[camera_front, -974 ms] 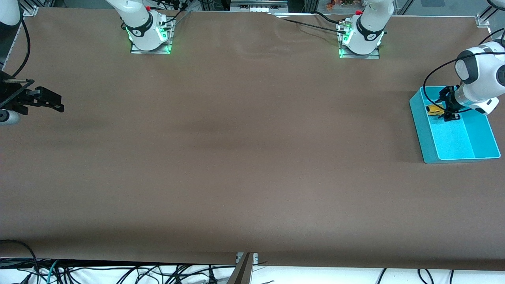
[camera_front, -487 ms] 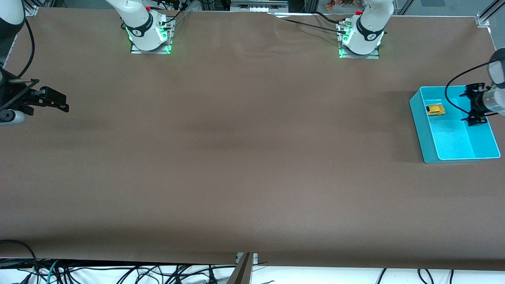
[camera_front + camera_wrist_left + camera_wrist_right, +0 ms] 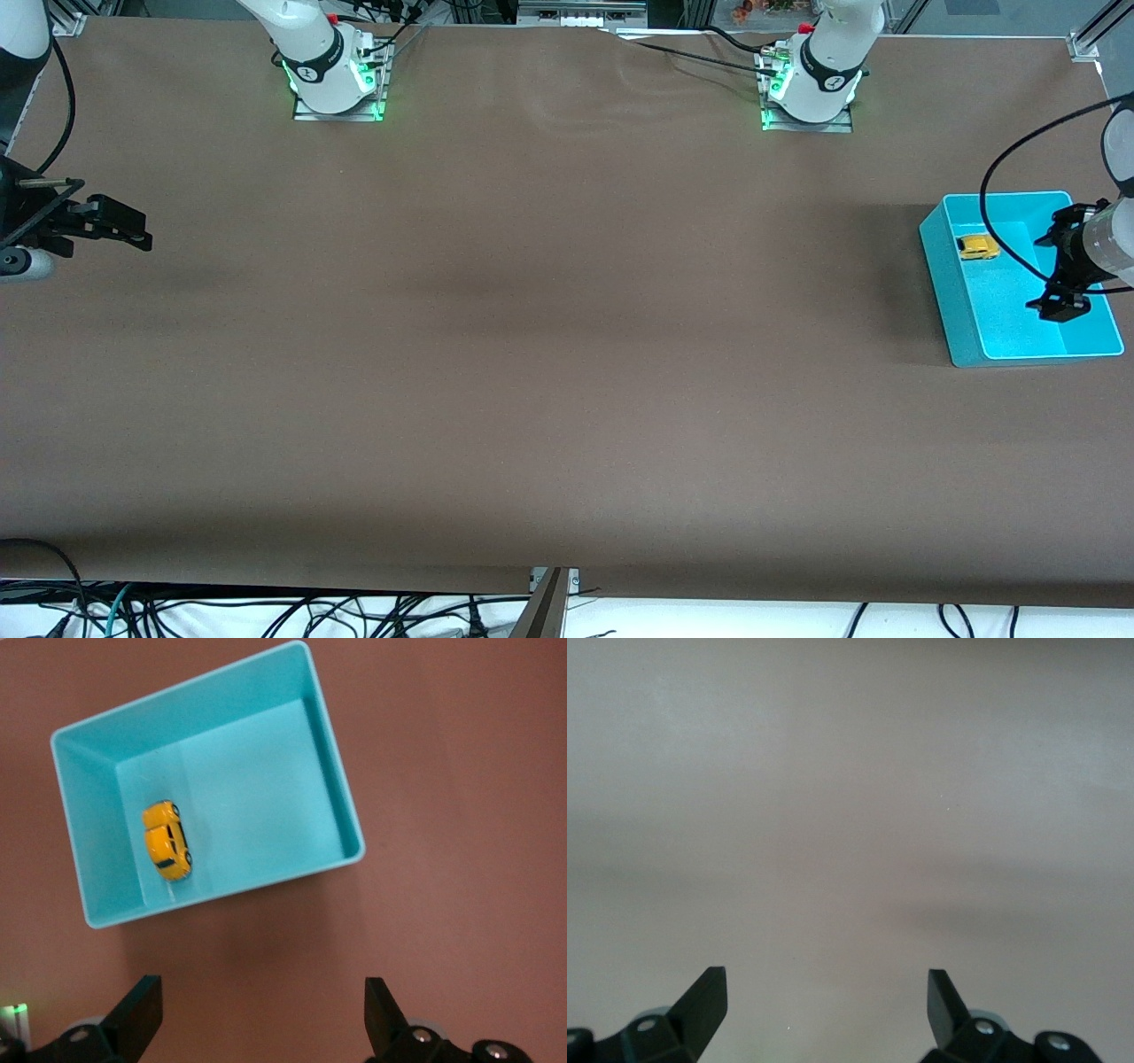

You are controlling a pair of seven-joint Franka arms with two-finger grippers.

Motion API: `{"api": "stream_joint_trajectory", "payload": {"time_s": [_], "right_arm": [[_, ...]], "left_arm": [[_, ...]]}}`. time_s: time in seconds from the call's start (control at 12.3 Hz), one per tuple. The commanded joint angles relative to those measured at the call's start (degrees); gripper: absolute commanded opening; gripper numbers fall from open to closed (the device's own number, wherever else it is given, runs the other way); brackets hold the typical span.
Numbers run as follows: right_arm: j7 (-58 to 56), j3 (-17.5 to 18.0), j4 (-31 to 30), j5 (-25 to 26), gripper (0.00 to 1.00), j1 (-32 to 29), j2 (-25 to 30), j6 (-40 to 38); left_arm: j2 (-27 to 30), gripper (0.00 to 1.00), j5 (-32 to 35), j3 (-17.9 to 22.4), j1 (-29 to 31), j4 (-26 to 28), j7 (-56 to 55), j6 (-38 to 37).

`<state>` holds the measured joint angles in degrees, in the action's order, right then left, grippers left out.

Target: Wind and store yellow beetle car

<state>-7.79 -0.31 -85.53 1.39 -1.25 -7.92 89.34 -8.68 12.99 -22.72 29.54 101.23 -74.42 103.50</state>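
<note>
Yellow beetle car (image 3: 977,247) sits loose in the teal bin (image 3: 939,257), against its wall toward the bases, while the left gripper (image 3: 1060,306) hangs over the bin, fingers spread and empty; right gripper (image 3: 124,229) waits spread well apart.

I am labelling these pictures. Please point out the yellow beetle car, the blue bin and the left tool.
yellow beetle car (image 3: 166,841), left wrist view, on its roof.
blue bin (image 3: 939,257), front view, on its outer wall.
left tool (image 3: 1060,306), front view, between its open fingertips.

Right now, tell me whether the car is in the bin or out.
In. The car sits on its wheels on the bin floor, by one wall, nothing touching it.
</note>
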Motion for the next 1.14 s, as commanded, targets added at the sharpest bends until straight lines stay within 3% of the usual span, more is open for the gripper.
{"api": "stream_joint_trajectory", "payload": {"time_s": [0.0,0.16,0.32,0.73,1.06], "right_arm": [[0.4,0.0,-0.7,-0.1,1.00,-0.1,0.6,-0.5],[0.8,0.0,-0.7,0.0,1.00,-0.1,0.6,-0.6],[0.8,0.0,-0.7,0.0,1.00,-0.1,0.6,-0.6],[0.8,0.0,-0.7,0.1,1.00,-0.1,0.6,-0.6],[0.8,0.0,-0.7,0.1,1.00,-0.2,0.6,-0.6]], "left_arm": [[-0.2,1.00,-4.2,0.1,-4.7,-5.7,2.9,-2.0],[2.1,1.00,-1.6,1.1,-10.0,-5.3,5.0,-2.6],[5.2,1.00,-4.3,1.6,-11.7,-5.3,16.0,-3.3],[9.5,1.00,-12.1,10.3,-15.8,-5.5,50.6,-5.3],[10.4,1.00,-12.6,15.8,-18.6,-5.7,68.2,-10.6]]}}
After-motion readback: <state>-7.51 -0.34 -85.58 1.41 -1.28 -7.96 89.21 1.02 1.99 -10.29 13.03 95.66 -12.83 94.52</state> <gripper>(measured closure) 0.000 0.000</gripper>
